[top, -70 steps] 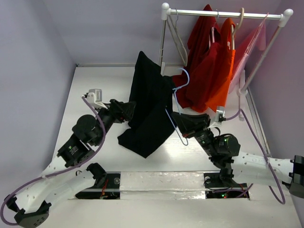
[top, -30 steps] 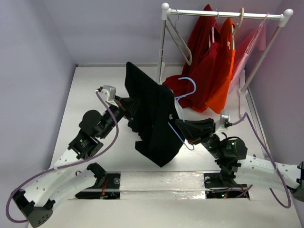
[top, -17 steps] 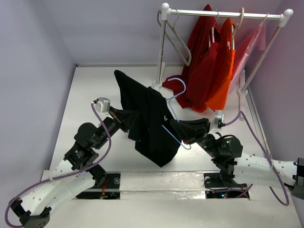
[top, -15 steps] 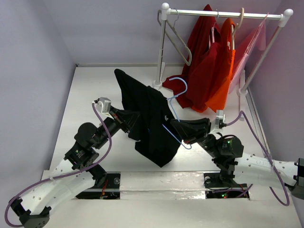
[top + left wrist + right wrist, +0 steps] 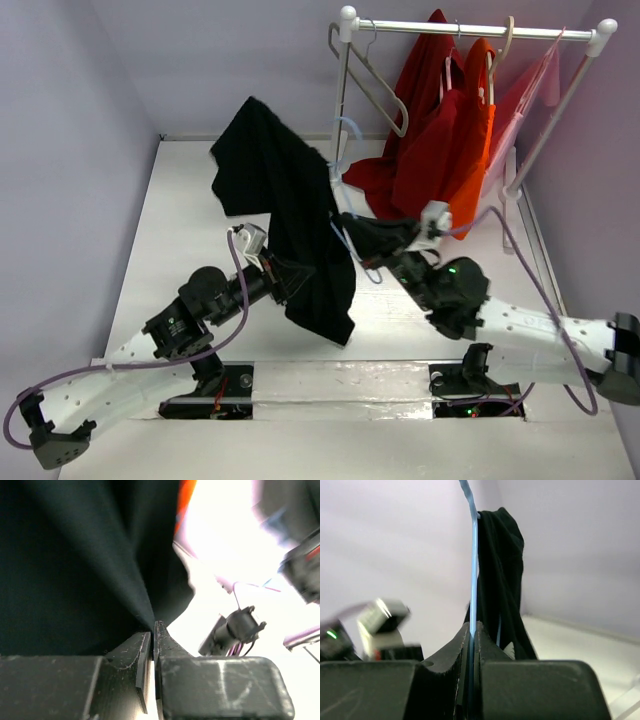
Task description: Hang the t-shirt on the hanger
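Observation:
The black t-shirt (image 5: 285, 215) hangs in the air over the table, draped on the light-blue wire hanger (image 5: 344, 133), whose hook pokes out near the rack post. My right gripper (image 5: 356, 232) is shut on the hanger's wire (image 5: 473, 560) at the shirt's right edge, and black cloth (image 5: 502, 555) hangs just behind that wire. Low on the shirt's left side, my left gripper (image 5: 295, 280) is shut on a fold of the fabric (image 5: 75, 565), which fills most of the left wrist view. Most of the hanger is hidden inside the shirt.
A white clothes rack (image 5: 470, 28) stands at the back right with red (image 5: 430, 140), orange (image 5: 475, 150) and pink (image 5: 530, 90) garments, a beige-grey hanger (image 5: 375, 85) and a tan hanger (image 5: 507, 40). Lilac walls close in left, back and right.
My right arm has carried the shirt and hanger up and towards the back left. The shirt's top now stands higher and further left, and the hook sits close to the rack post.

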Robot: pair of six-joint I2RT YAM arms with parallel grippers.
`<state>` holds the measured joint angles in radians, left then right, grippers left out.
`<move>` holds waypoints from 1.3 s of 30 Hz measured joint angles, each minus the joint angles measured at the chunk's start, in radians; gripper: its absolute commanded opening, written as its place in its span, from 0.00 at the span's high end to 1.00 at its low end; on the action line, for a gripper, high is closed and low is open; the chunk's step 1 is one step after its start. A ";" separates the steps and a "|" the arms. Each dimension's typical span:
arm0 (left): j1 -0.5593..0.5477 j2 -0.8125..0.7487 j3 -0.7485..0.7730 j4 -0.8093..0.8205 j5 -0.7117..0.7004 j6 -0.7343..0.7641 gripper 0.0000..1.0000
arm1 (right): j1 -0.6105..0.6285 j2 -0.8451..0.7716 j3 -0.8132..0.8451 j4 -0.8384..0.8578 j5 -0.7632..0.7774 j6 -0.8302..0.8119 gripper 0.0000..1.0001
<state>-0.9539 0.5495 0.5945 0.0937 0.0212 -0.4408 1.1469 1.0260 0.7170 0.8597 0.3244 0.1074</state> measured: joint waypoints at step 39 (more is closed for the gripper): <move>-0.021 0.292 0.409 0.046 -0.294 -0.168 0.39 | 0.002 -0.171 -0.210 0.113 -0.075 0.092 1.00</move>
<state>-0.9752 0.8417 1.0035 0.1398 -0.2729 -0.6090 1.1484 0.8555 0.5072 0.9730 0.2497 0.1993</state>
